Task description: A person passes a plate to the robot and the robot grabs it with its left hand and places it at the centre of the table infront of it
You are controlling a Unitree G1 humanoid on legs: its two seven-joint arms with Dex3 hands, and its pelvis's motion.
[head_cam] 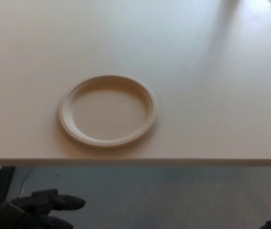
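Plate flat on surface, near-edge at 6 o'clock. Left hand empty, fingers apart. Placement judged done.

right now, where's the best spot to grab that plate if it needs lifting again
Probably the raised rim nearest the table edge, approached from the robot's side. The plate lies flat on the table, so only its lip gives fingers purchase, and the left hand is closest there.
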